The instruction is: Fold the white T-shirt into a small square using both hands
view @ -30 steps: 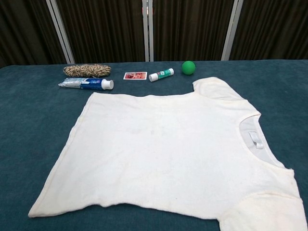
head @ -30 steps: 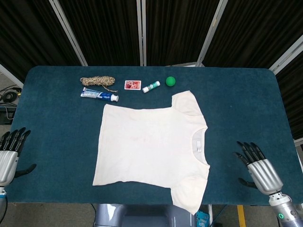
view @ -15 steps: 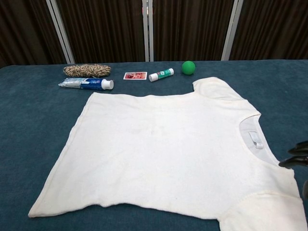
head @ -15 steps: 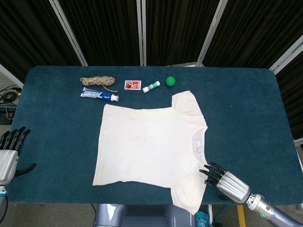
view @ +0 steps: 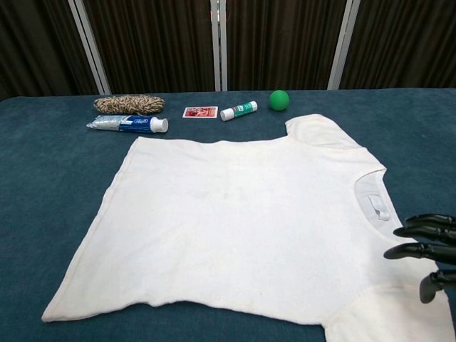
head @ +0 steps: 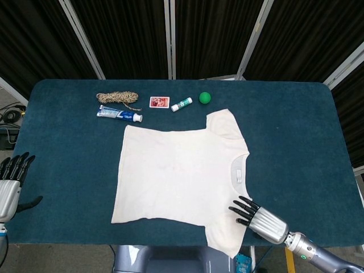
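No fold has been made yet, so the whole job appears to lie ahead: the white short-sleeved cotton T-shirt (head: 181, 176) lies spread flat and face up on the dark blue felt-covered table (head: 296, 131), with both sleeves out and the hem at its full width, and every crease that would bring it down to a small square is left to do. The right hand (head: 256, 218), metal-bodied with black fingers, is released and empty, its fingers (view: 420, 241) spread and hovering over the shoulder of the shirt just beside the near sleeve, with the neck opening and its small white label just ahead of the fingertips; whether the tips touch the cloth cannot be told. From that hand the body of the shirt stretches away towards the far left, the hem well apart from it. The left hand (head: 12, 185) is also slack and holds nothing, fingers apart, raised at the table's left edge, and the shirt's hem lies well off to its right, nowhere near its reach. The cloth looks thin, limp and slightly off-white, with faint wrinkles and a gently wavy hem, so it will probably sag and slide when lifted by one edge, which is likely why both hands will be needed to carry a straight fold across.
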{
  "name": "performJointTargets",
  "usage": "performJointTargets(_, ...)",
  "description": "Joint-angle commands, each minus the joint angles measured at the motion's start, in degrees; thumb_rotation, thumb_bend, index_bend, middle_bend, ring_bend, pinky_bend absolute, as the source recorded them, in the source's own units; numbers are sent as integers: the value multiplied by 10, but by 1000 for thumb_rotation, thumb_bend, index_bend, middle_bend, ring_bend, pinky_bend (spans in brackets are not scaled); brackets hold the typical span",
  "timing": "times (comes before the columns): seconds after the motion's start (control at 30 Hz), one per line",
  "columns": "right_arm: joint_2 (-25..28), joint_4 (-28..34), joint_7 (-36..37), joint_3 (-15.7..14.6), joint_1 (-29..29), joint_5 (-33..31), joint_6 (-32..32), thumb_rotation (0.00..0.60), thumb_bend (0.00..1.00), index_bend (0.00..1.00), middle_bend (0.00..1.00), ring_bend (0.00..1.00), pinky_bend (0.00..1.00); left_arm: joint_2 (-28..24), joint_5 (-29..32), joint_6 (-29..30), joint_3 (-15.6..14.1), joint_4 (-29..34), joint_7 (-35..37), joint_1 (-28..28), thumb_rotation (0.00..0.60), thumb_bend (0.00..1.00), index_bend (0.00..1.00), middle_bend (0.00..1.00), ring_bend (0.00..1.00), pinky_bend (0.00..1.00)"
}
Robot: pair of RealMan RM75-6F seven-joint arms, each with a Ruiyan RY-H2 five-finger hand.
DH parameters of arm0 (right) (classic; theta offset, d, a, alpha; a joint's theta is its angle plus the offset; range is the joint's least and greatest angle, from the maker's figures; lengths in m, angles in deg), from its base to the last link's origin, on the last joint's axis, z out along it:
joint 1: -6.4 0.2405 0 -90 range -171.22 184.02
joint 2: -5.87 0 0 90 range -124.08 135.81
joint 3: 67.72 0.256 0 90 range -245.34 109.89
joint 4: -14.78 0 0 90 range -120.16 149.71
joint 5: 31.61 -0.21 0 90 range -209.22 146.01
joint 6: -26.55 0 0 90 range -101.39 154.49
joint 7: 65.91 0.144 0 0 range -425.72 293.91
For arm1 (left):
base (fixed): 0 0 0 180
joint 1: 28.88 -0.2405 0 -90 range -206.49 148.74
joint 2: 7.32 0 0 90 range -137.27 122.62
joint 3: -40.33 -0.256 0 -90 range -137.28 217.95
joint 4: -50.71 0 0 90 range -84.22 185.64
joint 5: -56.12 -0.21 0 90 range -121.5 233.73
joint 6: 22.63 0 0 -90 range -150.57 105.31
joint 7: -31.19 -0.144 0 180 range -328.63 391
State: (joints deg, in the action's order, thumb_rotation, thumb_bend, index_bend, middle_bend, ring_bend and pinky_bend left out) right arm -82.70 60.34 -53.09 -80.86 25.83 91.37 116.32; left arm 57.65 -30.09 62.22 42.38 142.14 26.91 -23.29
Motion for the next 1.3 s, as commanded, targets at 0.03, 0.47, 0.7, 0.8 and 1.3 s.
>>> performJointTargets(0.03,-12,-13,-5,-6,2,0,-3,600,0,411,131,0,0,0,0,-1,0,0,0,0,600,0,0,0,0,0)
performJointTargets(0.47,-54,-78,-15,-19,10,-3,12,600,12,422,145,0,0,-1,3,2,1,-2,6,-2,600,0,0,0,0,0)
performJointTargets(0.7,-69,-83,-14,-22,14,-11,13,600,33,422,146,0,0,-1,7,2,3,-4,9,-3,600,0,0,0,0,0)
performJointTargets(0.8,-72,-80,-10,-20,15,-17,19,600,40,422,146,0,0,0,9,0,3,-5,9,-2,600,0,0,0,0,0)
performJointTargets(1.3,-68,-65,-5,-25,24,-37,35,600,158,413,144,0,0,-1,8,-2,1,-3,10,-2,600,0,0,0,0,0)
